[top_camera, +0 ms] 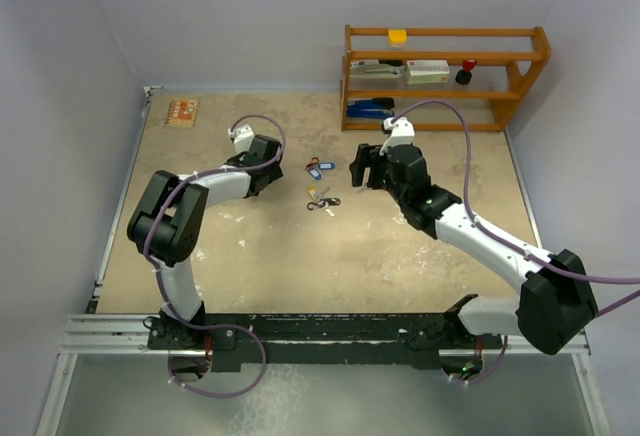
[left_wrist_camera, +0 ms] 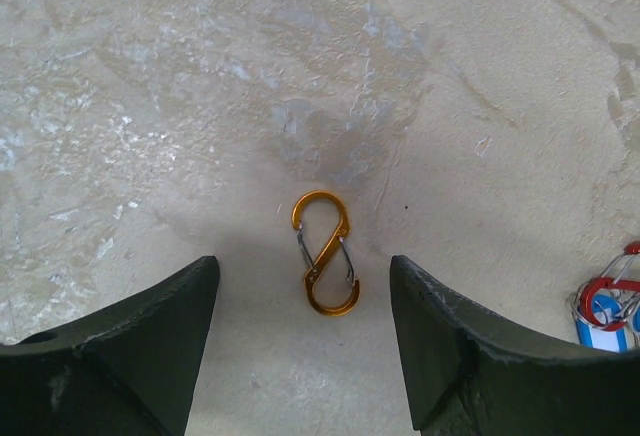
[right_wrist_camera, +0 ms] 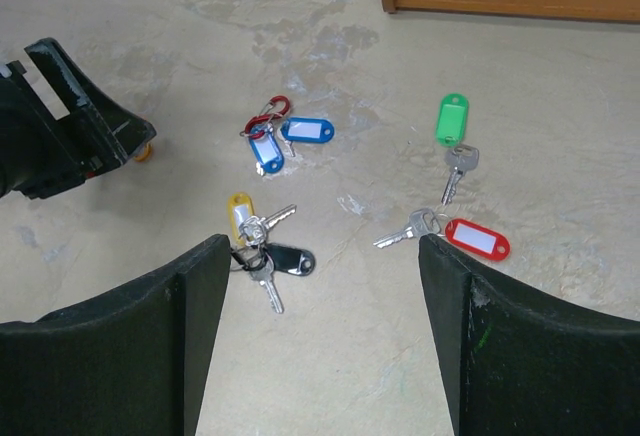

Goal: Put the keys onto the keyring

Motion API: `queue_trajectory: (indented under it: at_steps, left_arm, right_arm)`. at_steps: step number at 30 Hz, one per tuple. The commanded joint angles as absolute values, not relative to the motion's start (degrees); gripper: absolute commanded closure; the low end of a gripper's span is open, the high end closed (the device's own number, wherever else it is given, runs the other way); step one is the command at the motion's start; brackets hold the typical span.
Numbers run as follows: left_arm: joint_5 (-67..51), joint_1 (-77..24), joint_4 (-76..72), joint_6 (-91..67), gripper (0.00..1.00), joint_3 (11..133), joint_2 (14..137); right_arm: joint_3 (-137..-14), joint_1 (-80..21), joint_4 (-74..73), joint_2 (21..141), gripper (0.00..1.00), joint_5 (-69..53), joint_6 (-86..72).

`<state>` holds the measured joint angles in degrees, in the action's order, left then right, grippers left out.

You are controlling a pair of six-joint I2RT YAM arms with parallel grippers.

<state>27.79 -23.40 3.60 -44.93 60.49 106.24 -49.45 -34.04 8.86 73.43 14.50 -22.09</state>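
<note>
- Two tools, both with jaws spread wide, neither gripping anything.
- Left tool (left_wrist_camera: 300, 276) sits low over the table (left_wrist_camera: 150, 106). An orange figure-8 clip (left_wrist_camera: 326, 253) lies flat between its fingers and touches neither.
- Right tool (right_wrist_camera: 323, 251) hangs above the table, its camera looking down on the keys (right_wrist_camera: 270, 291).
- Keys all lie loose on the table, in four groups.
- Yellow-and-black tag bunch (right_wrist_camera: 255, 231) is nearest in the right wrist view, by the tip of one finger.
- Red-tag key (right_wrist_camera: 476, 239) is by the tip of the other finger.
- Green-tag key (right_wrist_camera: 453, 121) is just beyond the red one, apart from it.
- Blue-tag pair (right_wrist_camera: 290, 138) is beyond the bunch, with a red clip (right_wrist_camera: 272, 111) touching its far end.
- Far right: wooden shelf (top_camera: 445, 76), with a blue stapler (top_camera: 370, 108) on its bottom level.
</note>
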Motion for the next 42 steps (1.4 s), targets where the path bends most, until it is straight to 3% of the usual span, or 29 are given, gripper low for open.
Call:
queue_trajectory:
  at_steps: [1,29,32,34,42]
  left_arm:
    - [30.54,-24.34,3.67,-43.15,0.35,63.83,107.73]
    - [35.69,-26.51,12.24,-40.52,0.6,71.52,113.23]
    - [35.6,-26.54,12.06,-40.41,0.72,71.51,113.37]
    - [35.63,-26.55,11.91,-40.5,0.97,71.35,113.36]
    - [35.79,-26.55,11.08,-40.69,1.0,70.43,112.31]
  right_arm:
    - [-50.09,-33.53,9.76,72.68,0.22,15.97,-21.62]
    - [-49.83,-32.26,9.93,72.77,0.22,14.88,-22.21]
    - [-49.91,-32.17,10.01,72.94,0.22,14.64,-22.24]
    - [-49.92,-32.17,10.04,72.95,0.22,14.55,-22.24]
    - [-49.76,-32.11,9.95,72.86,0.22,14.43,-22.24]
